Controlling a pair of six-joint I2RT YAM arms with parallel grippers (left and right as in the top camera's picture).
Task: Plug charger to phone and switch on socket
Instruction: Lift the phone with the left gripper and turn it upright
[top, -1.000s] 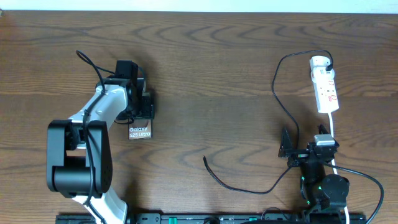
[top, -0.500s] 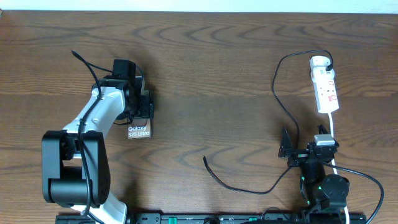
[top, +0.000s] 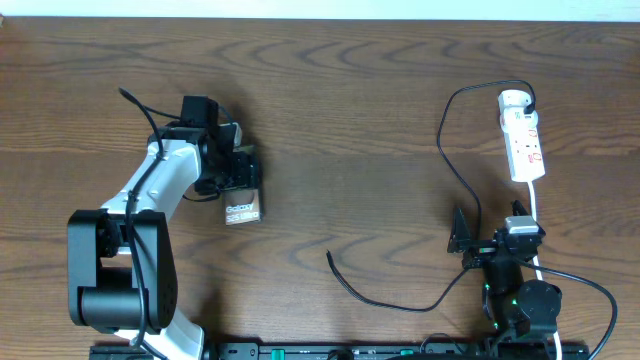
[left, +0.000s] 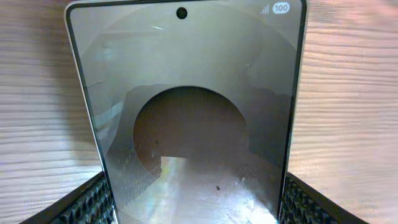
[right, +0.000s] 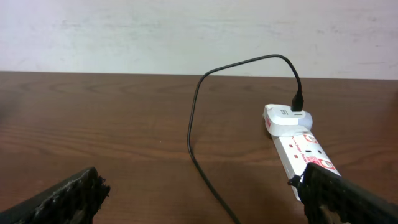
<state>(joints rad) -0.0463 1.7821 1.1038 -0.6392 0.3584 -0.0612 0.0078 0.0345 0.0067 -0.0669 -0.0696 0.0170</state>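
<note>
left pincer grasps the phone around its middle. right pincer released, empty; charger plugged into socket ahead on counter.

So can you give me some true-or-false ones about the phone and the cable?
1. The left hand holds the phone. True.
2. The cable has its tip in the phone. False: the tip lies loose on the table, away from the phone.
3. The right hand grips the cable. False: it is open and holds nothing.
4. The cable's other end is plugged into the socket. True.
</note>
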